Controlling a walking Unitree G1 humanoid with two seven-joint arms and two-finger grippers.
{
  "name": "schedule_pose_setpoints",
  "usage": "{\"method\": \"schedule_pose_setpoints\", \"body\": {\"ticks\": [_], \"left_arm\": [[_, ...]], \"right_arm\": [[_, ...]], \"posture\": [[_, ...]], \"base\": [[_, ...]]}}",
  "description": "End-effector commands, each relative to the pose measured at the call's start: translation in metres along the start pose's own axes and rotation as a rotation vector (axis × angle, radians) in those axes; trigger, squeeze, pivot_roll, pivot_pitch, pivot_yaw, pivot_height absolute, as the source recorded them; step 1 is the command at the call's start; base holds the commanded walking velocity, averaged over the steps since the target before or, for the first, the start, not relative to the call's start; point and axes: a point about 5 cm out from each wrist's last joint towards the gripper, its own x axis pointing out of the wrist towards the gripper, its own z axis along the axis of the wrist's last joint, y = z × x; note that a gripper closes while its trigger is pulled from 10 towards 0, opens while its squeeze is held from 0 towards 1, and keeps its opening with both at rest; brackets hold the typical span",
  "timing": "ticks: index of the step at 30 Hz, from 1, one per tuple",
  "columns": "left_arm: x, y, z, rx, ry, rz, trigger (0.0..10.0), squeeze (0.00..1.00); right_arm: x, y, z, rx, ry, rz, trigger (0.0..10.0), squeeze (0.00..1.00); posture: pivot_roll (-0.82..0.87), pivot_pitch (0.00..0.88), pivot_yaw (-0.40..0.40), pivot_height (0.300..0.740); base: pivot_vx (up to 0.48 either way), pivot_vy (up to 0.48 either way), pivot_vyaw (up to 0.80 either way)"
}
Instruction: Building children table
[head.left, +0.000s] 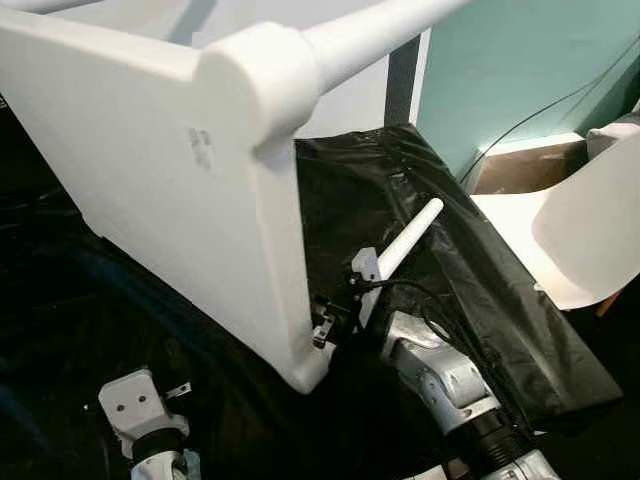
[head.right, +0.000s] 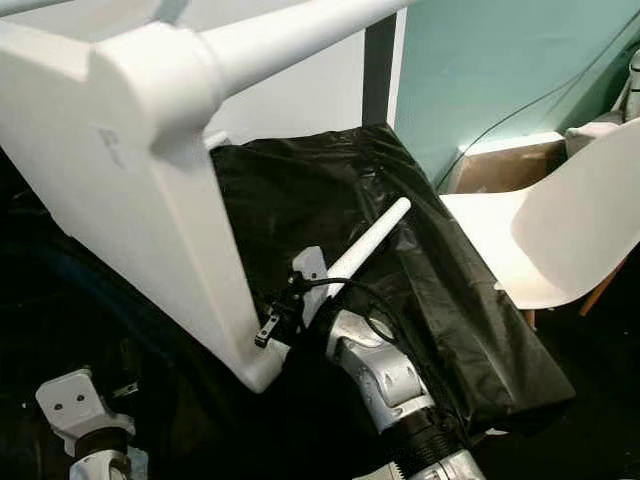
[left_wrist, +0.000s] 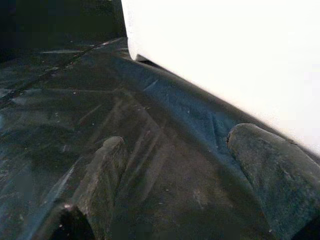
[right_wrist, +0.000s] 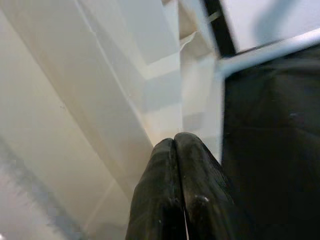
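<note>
Currently the tabletop (head.left: 170, 190) stands on its long side edge on the black sheet (head.left: 440, 270), a white leg (head.left: 370, 35) already socketed into its upper corner. Right gripper (right_wrist: 175, 150) sits against the tabletop's lower edge, fingers pressed together with nothing between them, so it seems to be propping rather than gripping. A leg (head.left: 405, 245) already fitted to the tabletop's lower corner sticks out over the sheet, near the right arm (head.left: 440, 380). Left gripper (left_wrist: 175, 150) hovers low over the sheet beside the tabletop's face, fingers spread, holding nothing. Judgement: step in hand is handling the table with its legs already fitted; do it well by keeping the push low and square to the edge, since it could skid on slick plastic. Materials: tabletop smooth, matt, white, moulded with thick rounded corner bosses; legs plain white cylinders; sheet glossy, wrinkled film. Contact point itself is blurred, possibly just touching. A white chair (head.right: 540, 240) stands well apart from the tabletop.
</note>
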Motion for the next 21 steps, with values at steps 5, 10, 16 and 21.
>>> {"method": "schedule_pose_setpoints", "body": {"ticks": [5, 10, 16, 21], "left_arm": [[-0.001, -0.001, 0.001, 0.002, 0.007, -0.001, 10.0, 0.0], [-0.002, -0.002, 0.001, 0.009, 0.009, -0.011, 10.0, 0.0], [0.002, -0.006, 0.002, 0.009, 0.004, -0.018, 10.0, 0.0], [0.004, -0.008, 0.001, 0.005, 0.004, -0.023, 10.0, 0.0]], "right_arm": [[0.016, 0.018, -0.003, 0.055, 0.019, 0.153, 0.0, 0.0], [0.022, 0.023, -0.004, 0.071, 0.039, 0.203, 0.0, 0.0], [0.018, -0.019, 0.004, -0.335, 0.085, -0.218, 10.0, 0.0], [0.0, -0.039, 0.015, -0.549, 0.111, -0.414, 10.0, 0.0]], "posture": [[0.07, 0.0, 0.071, 0.74], [0.06, 0.0, 0.072, 0.74], [0.05, 0.0, 0.072, 0.74], [0.03, 0.0, 0.074, 0.74]], "base": [[0.0, 0.0, 0.0], [0.0, 0.0, 0.0], [0.0, 0.0, 0.0], [0.0, 0.0, 0.0]]}}
